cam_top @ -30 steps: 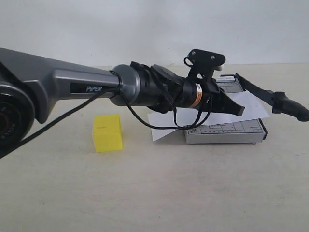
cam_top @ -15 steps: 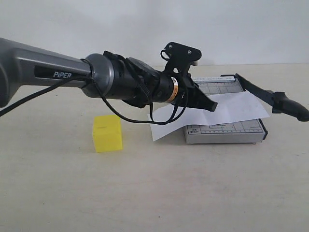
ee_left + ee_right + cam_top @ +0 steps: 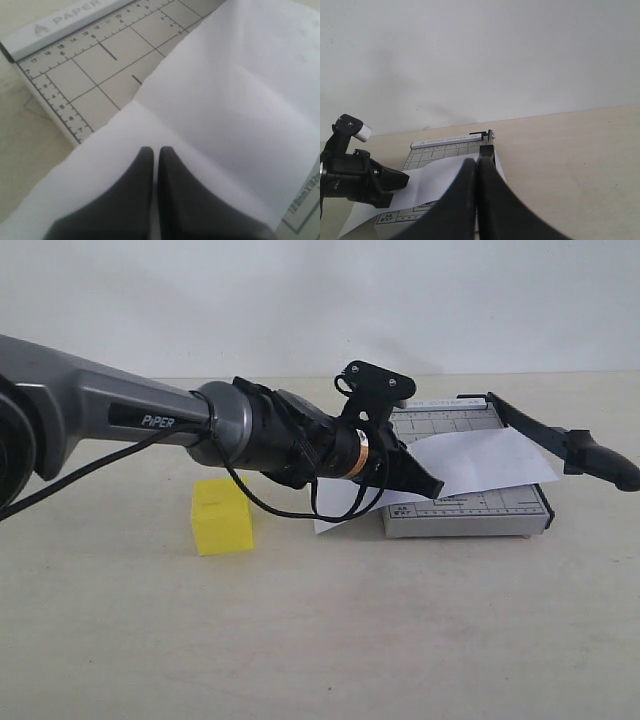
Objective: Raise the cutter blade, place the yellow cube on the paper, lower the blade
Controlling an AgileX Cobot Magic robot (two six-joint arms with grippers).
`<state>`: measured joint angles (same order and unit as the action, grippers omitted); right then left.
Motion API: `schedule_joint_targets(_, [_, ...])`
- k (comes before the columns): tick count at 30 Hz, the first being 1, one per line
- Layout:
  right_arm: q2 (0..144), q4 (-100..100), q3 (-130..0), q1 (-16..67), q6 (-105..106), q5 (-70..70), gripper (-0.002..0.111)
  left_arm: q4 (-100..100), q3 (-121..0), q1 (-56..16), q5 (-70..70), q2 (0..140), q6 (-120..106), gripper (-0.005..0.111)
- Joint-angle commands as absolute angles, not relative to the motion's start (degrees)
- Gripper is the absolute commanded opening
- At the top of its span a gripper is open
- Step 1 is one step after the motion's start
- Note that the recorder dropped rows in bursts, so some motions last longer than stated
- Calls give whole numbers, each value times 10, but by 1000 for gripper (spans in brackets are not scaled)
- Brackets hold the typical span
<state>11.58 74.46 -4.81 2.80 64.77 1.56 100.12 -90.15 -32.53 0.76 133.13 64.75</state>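
Low over the paper [image 3: 490,460] with the left hand [image 3: 435,487] shut tight, empty. Could poke it and slide it away.

You are working in soft, even light from above. In the exterior view the yellow cube [image 3: 222,516] has a brighter top and only a faint shadow at its foot on the table [image 3: 300,640]; a thin dark line runs under the trimmer base [image 3: 470,512]. That view is slightly grainy. In your left wrist view the paper [image 3: 235,100] is nearly washed out, its folds pale, and the left gripper [image 3: 152,150] is a blurred dark shape. In your right wrist view the right gripper [image 3: 477,160] is also out of focus, and a dim grey shadow smudges the wall [image 3: 520,50].
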Motion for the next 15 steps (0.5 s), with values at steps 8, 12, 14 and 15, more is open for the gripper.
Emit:
schedule_joint_targets(8, [112, 744, -47, 30, 650, 12, 0, 999, -902, -327, 17, 1336, 633, 4])
schedule_joint_targets(12, [112, 744, -47, 30, 650, 12, 0, 999, -924, -327, 0, 1355, 633, 4])
schedule_joint_targets(14, [112, 744, -47, 30, 650, 12, 0, 999, -938, -329, -13, 1363, 633, 4])
schedule_joint_targets(15, [112, 744, -47, 30, 650, 12, 0, 999, -943, -331, -15, 1364, 633, 4])
